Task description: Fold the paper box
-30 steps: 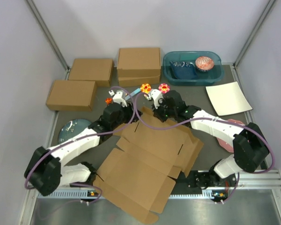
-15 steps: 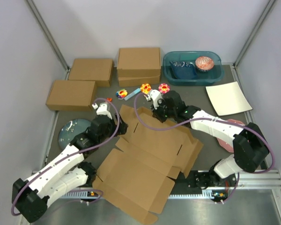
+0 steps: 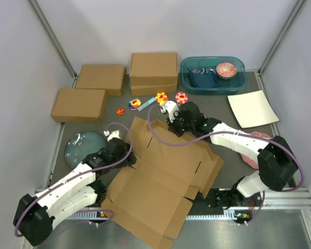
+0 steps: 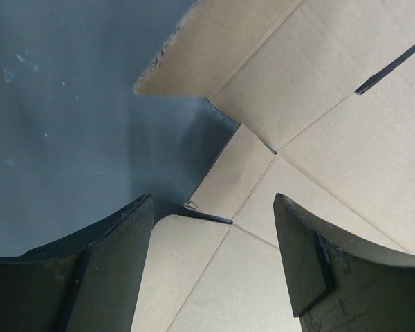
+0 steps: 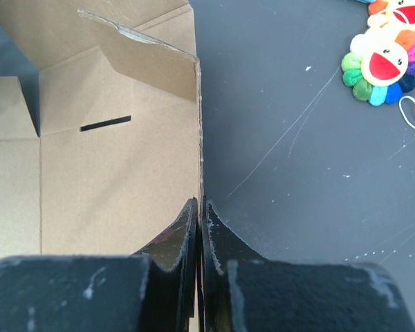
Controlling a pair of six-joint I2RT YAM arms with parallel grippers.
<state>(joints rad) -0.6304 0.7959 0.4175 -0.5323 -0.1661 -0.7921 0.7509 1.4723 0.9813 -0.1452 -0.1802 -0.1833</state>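
The paper box is a brown die-cut sheet lying mostly flat in the middle of the table, with slots and flaps showing. My left gripper hovers open over its left edge. The left wrist view shows a small tab and crease lines of the box between the spread fingers, with nothing gripped. My right gripper is at the box's far edge. In the right wrist view the jaws are shut on the thin edge of a raised panel.
Three closed brown boxes stand at the back left. A teal bin and a white sheet are at the back right. Flower toys lie behind the box. A round grey-blue lid lies at the left.
My left gripper opened, let go of the box's far left part and drew back toward the near left. The right gripper kept its hold and place.
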